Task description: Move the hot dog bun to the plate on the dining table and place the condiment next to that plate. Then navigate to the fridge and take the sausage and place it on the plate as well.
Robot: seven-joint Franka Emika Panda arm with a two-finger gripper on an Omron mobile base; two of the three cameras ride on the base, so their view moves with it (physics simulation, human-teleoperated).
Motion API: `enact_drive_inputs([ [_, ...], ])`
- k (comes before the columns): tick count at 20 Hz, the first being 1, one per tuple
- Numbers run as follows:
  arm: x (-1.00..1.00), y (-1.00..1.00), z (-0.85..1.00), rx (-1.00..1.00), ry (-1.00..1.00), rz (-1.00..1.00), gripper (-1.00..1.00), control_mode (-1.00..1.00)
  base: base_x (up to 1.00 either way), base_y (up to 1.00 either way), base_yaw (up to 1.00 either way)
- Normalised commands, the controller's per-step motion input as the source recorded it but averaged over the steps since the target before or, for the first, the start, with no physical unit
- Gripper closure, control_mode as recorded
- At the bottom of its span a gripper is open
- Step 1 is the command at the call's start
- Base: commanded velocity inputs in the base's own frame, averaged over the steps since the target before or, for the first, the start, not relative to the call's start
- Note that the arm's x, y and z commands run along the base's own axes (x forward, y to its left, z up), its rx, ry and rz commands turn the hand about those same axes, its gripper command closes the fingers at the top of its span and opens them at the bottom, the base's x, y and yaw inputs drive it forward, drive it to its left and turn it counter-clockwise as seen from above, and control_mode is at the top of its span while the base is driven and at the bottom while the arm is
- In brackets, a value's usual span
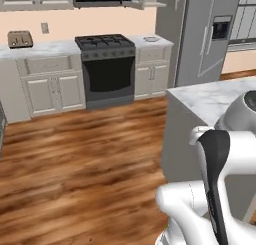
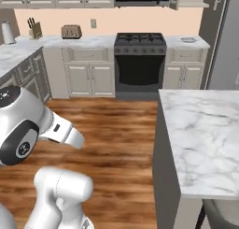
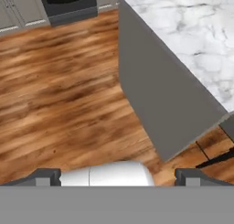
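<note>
A simulated kitchen with a wood floor [image 1: 75, 159]. The robot's white arm stands beside a marble-topped island, its tabletop [image 2: 205, 134] bare of food or dishes in the part the cameras catch. Along the far wall runs a counter with beige cabinets [image 2: 91, 78], a black stove [image 2: 140, 60], a toaster [image 2: 71, 32], a knife block [image 2: 33, 31] and a small silvery dish [image 2: 188, 39]. The grey fridge [image 1: 205, 36] stands in the far corner, both doors closed, its black dispenser panel facing the room.

In the hand view the claw [image 3: 119, 177] points down at the floor next to the island's grey side. Its two dark fingertips [image 3: 43, 176] sit wide apart at the lower edge, with nothing between them but the robot's own white body below.

The hot dog bun, the plate, the red condiment bottle and the sausage cannot be located in these pictures, so their places cannot be told. Judging by the empty claw and the shut fridge, the sausage step is not yet done; whether the bun and condiment have been delivered cannot be judged from here.
</note>
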Motion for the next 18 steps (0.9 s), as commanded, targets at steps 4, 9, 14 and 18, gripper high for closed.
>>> enact_drive_inputs([
  [4,0.0,0.0,0.0,0.0,0.0,0.0,-1.0,1.0,1.0,0.25,-0.17],
  [9,0.0,0.0,0.0,0.0,0.0,0.0,-1.0,1.0,1.0,0.34,-0.19],
  [14,0.0,0.0,0.0,0.0,0.0,0.0,-1.0,1.0,1.0,0.35,-0.19],
  [18,0.0,0.0,0.0,0.0,0.0,0.0,-1.0,1.0,1.0,0.36,-0.19],
])
